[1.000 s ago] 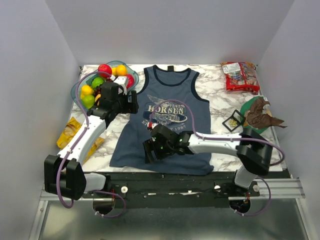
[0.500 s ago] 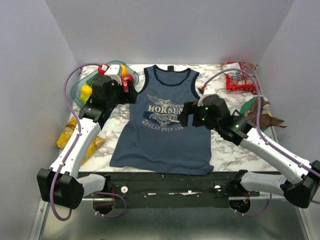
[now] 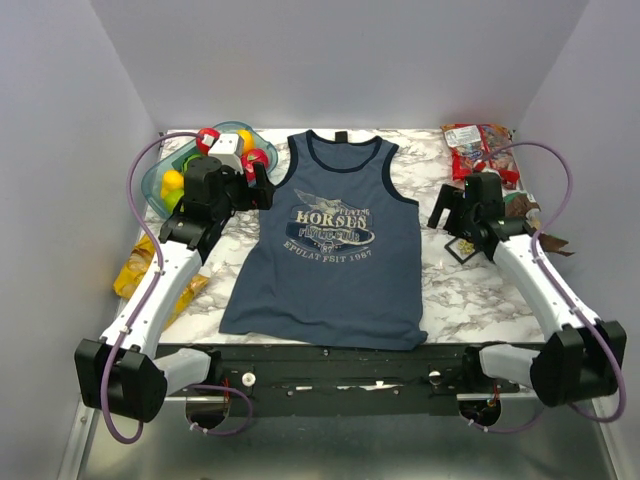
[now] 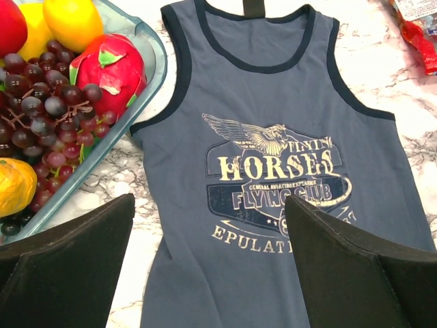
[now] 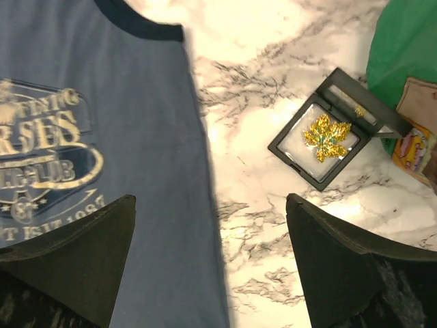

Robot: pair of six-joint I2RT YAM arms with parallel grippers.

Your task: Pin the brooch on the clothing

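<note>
The clothing [image 3: 335, 280] is a slate-blue tank top lying flat mid-table, also seen in the left wrist view [image 4: 273, 102] and the right wrist view [image 5: 157, 205]. The brooch [image 5: 326, 137], a small gold leaf, rests inside an open black-framed box [image 5: 298, 164] on the marble, right of the shirt's armhole. In the top view that box [image 3: 462, 248] lies just under my right arm. My right gripper [image 5: 210, 201] hovers open over the marble right of the shirt, close to the box, holding nothing [image 3: 443, 212]. My left gripper [image 4: 210, 205] hangs open and empty above the marble between the bowl and the shirt.
A clear bowl [image 3: 158, 178] of toy fruit stands at the back left, its rim [image 4: 147, 41] near the shirt's shoulder. A red snack packet [image 3: 480, 150] lies back right, a green plate [image 5: 403, 48] with a brown wrapper [image 3: 535, 238] beside the box, and a yellow packet [image 3: 140, 265] at the left.
My right arm has swung from the shirt's lower hem up and to the right, ending beside the box. The left gripper shifted slightly toward the bowl.
</note>
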